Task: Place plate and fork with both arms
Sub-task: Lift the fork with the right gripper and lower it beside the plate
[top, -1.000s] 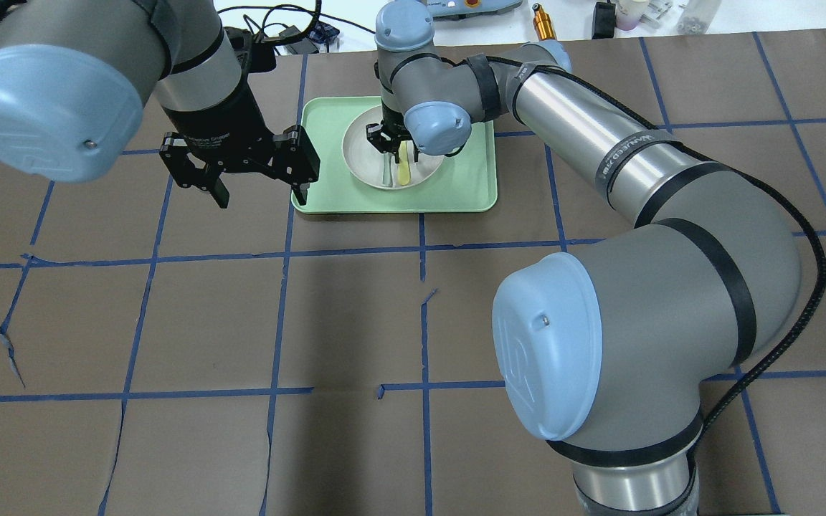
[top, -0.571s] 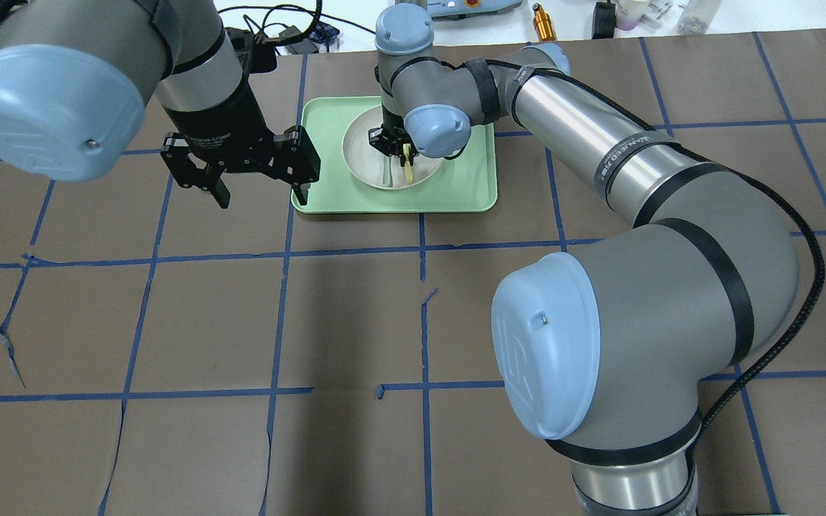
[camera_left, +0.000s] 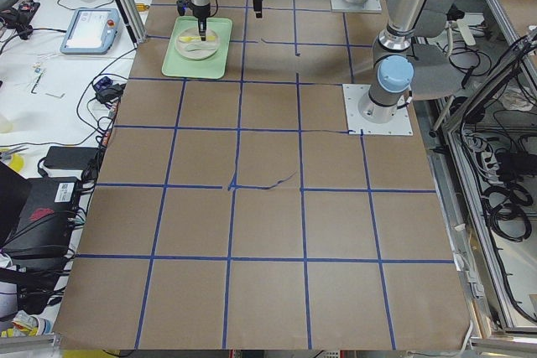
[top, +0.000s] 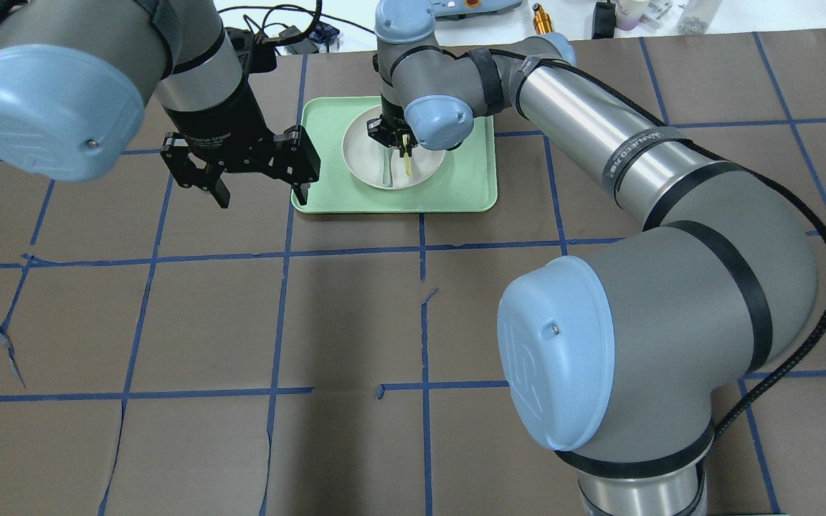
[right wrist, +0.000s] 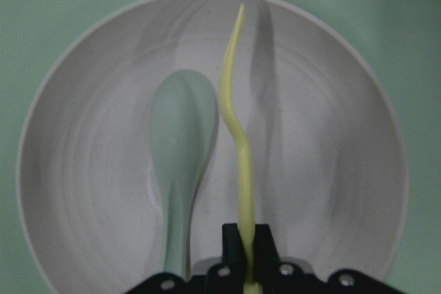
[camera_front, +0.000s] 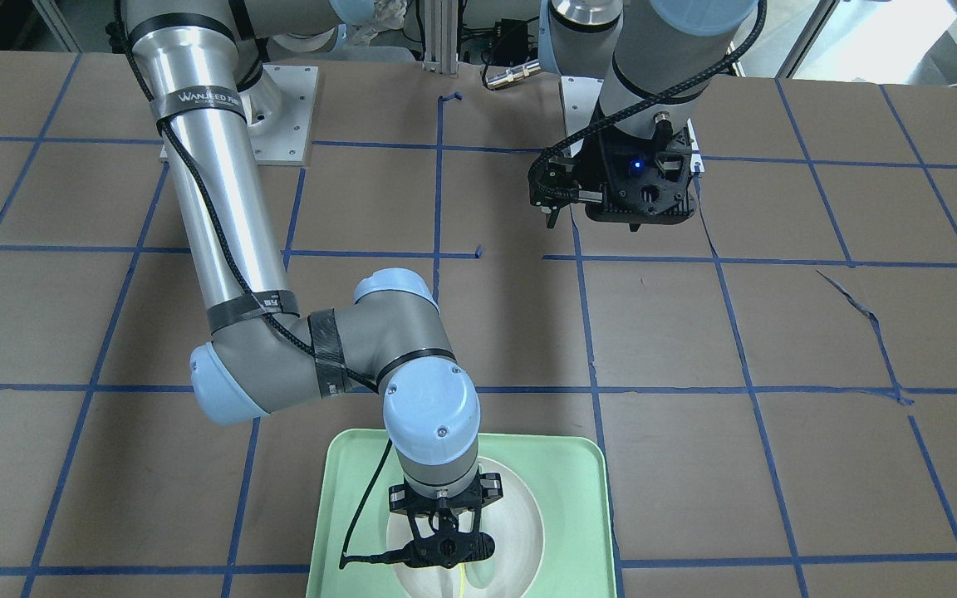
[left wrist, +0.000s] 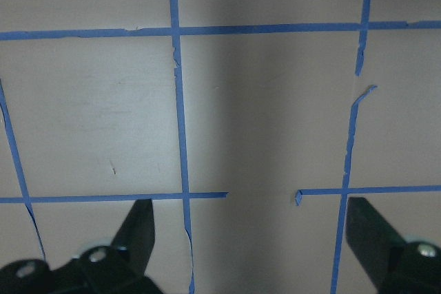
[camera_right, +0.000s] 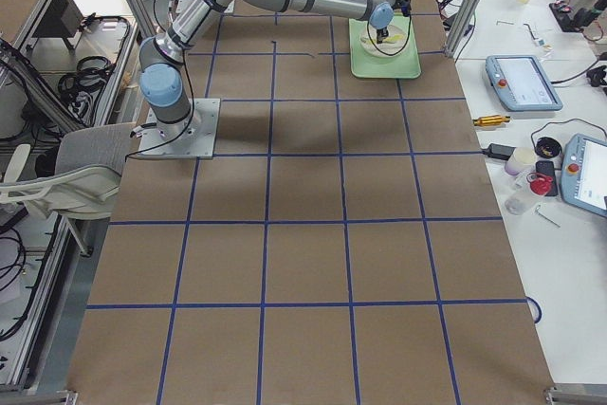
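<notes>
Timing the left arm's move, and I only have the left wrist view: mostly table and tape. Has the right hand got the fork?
Observer: Yes. In the right wrist view the right hand is shut on the handle of the fork, tines pointing away from it.
Operator: Anything else in the plate?
Observer: A grey-green spoon lies in the plate, close beside the fork.
Operator: Where's my hand relative to all that?
Observer: In the overhead view, the left hand hangs open at the left edge of the green tray that holds the plate.
</notes>
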